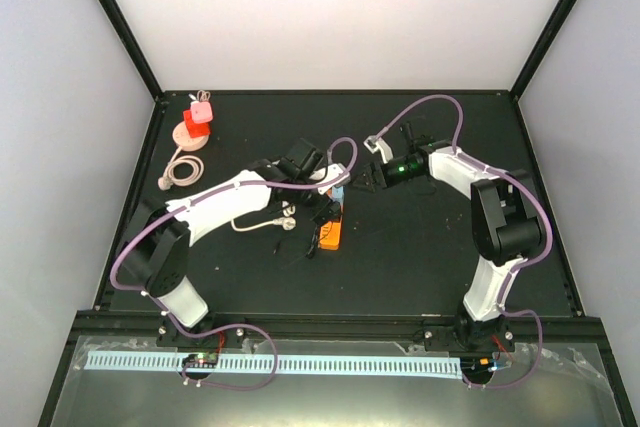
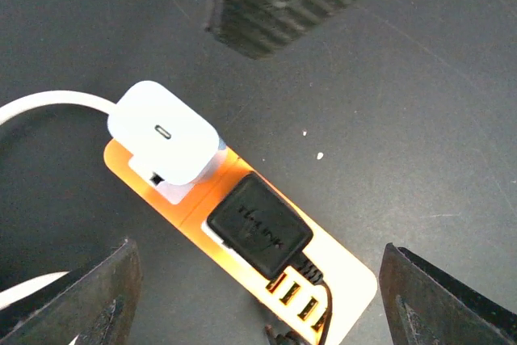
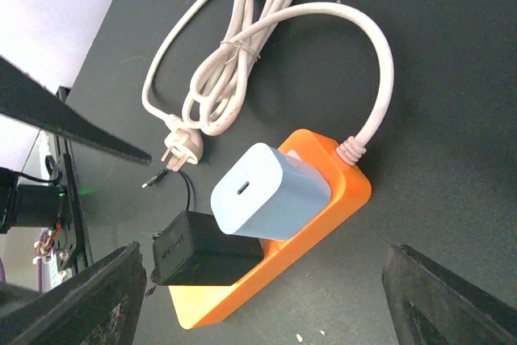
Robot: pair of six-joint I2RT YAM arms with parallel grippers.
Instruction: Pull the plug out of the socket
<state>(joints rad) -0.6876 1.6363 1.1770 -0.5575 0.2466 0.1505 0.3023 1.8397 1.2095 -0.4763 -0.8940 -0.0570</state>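
both plugs seated in the strip, both grippers open over it

the black table [image 1: 430, 257] fills the middle of the top view. the left arm [image 1: 215, 202] reaches from the lower left toward the centre, and the right arm [image 1: 500, 217] bends in from the right toward the same spot.

the left gripper [image 2: 258, 250] hangs above the strip. its fingers [image 2: 101, 300] sit in the two lower corners of the left wrist view, wide apart and touching nothing. the right gripper [image 3: 266, 254] is also spread, its fingers [image 3: 85, 300] in the lower corners of the right wrist view, clear of the strip.

the orange strip [image 3: 315, 236] lies flat on the table near the centre of the top view, between the two grippers. its white cord [image 3: 218, 78] leaves one end, loops, and lies bundled at the upper left of the right wrist view.

a pink and red pile [image 1: 195, 125] sits at the upper left of the top view, well apart from the strip.

the white plug [image 3: 266, 199] stands in the strip, at the end nearest the cord. the black plug [image 3: 202, 252] sits in the strip just beside it, toward the other end. a thin black lead [image 2: 311, 276] runs from it.
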